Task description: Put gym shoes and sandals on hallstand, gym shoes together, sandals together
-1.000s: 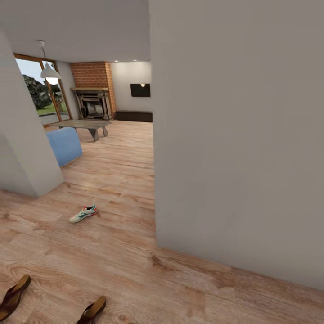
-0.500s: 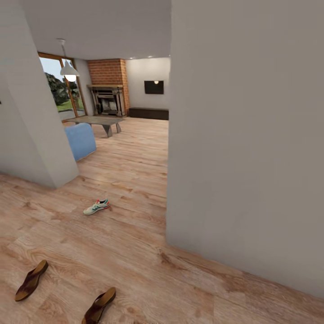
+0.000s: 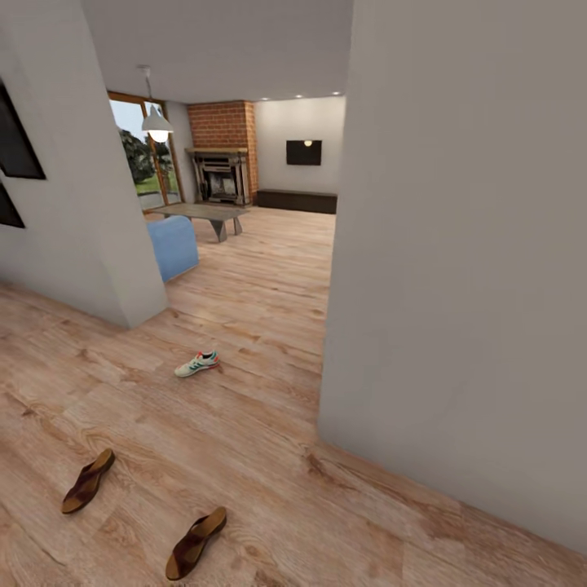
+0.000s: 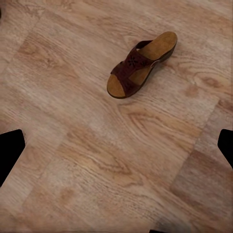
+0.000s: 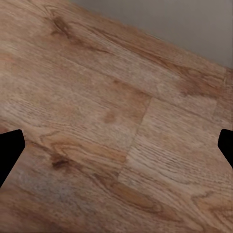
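Note:
One white gym shoe [image 3: 196,364] with green stripes and a red-orange heel lies on the wood-grain corridor floor [image 3: 244,424], in the opening toward the living room. Two brown sandals rest nearer to me, one [image 3: 88,480] at the lower left and one [image 3: 196,543] near the bottom edge. In the left wrist view a sandal [image 4: 141,65] lies on the planks, ahead of my left gripper [image 4: 116,150], whose dark fingertips [image 4: 9,153] stand wide apart, open and empty. My right gripper [image 5: 116,150] is open too, over bare floor. The second gym shoe and the hallstand are out of view.
A grey wall corner [image 3: 456,285] juts in on the right, close to me. A wall pillar [image 3: 90,228] with dark frames [image 3: 16,147] stands left. Beyond lie a blue seat [image 3: 173,244], a low table [image 3: 204,214] and a brick fireplace [image 3: 220,155].
The whole head picture has shifted right and up, so the camera has moved. Both sandals now show in full, and dark frames on the left wall have come into view.

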